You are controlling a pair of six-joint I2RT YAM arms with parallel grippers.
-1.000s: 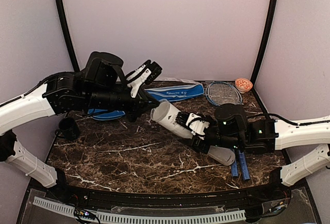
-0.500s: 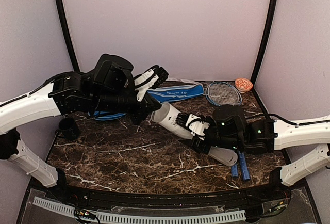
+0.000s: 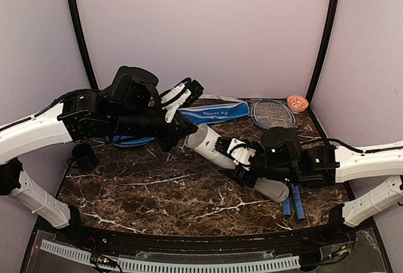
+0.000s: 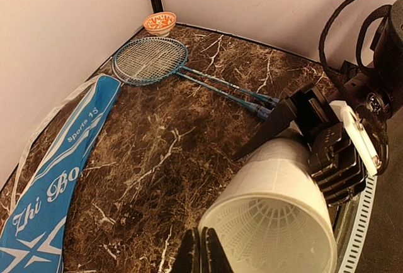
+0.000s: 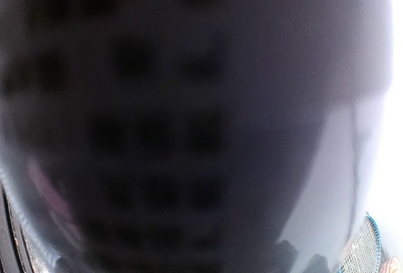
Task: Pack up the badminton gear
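The long white tube lies tilted over the marble table, its open mouth toward the left arm. My right gripper holds the tube's middle, one finger on each side. In the left wrist view the tube's mouth shows a white shuttlecock inside. My left gripper is shut and holds nothing, its tips right at the rim of the mouth. Two blue-handled rackets lie at the back right, and the blue racket cover lies along the back wall. The right wrist view is a dark blur.
A small orange-patterned bowl sits in the back right corner beside the racket heads. A small black cup stands at the left edge. The rackets' blue handles end under the right arm.
The left arm has shifted a little to the right, keeping its shut fingers close to the tube's mouth. The right arm and the tube have barely moved.
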